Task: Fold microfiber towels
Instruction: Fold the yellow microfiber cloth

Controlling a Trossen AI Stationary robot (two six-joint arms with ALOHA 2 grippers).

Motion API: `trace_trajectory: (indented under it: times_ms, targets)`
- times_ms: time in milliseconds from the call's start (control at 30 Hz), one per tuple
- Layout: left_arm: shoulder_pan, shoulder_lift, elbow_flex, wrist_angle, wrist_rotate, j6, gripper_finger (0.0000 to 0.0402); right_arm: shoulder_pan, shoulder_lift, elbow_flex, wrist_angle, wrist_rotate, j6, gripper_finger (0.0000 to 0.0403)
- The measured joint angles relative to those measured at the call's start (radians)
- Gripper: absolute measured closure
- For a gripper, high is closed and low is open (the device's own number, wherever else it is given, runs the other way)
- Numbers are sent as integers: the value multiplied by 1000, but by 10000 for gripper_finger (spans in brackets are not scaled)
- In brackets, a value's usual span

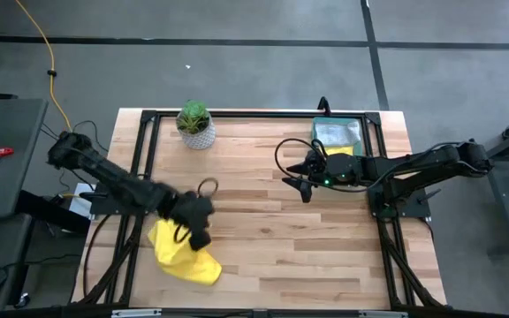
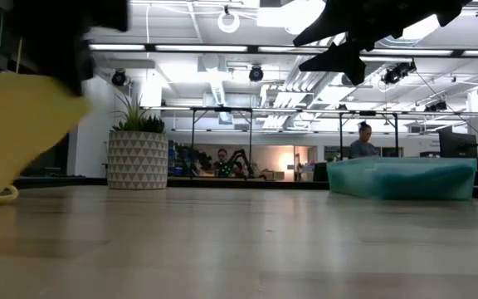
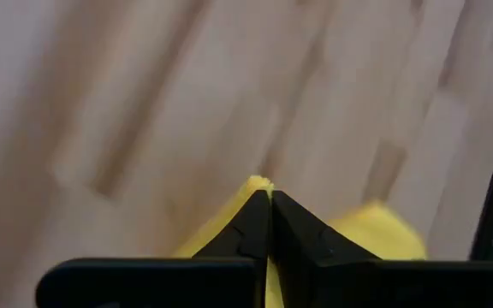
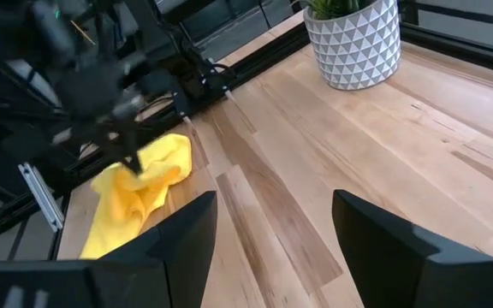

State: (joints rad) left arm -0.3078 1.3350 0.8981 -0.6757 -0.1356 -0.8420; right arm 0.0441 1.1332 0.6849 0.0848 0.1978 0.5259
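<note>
Yellow towel (image 1: 184,256) (crumpled), long axis diagonal

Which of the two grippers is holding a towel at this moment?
The left gripper, near the table's front left. Its fingers are shut on the yellow towel. The right gripper, by the green tray, is open and holds nothing.

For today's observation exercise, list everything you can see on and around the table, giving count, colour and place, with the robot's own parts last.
yellow towel: one, yellow, crumpled near the table's front left edge.
plant: one, green in a white patterned pot, back left of the table.
tray: one, translucent green, back right, holding pale and yellow cloths.
table: one, light wood, black frame.
people: two, far back in the room.
left pincer: shut on the yellow towel.
right pincer: open, raised near the tray.
</note>
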Motion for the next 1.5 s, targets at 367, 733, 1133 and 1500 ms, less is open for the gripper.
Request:
trace_trajectory:
  times_ms: [367, 733, 1133, 1500]
  targets:
    - [413, 47, 318, -1, 24, 652, 401, 0, 0, 0, 10, 35, 16, 178]
    - [328, 58, 497, -184, 67, 778, 401, 4, 0, 0, 2, 31, 31, 178]
    - [7, 60, 73, -101, 44, 341, 402, 2, 38, 1, 3, 19, -6, 178]
    - [-85, 60, -135, 131, 19, 33, 401, 2, 319, 110, -51, -205, -245, 178]
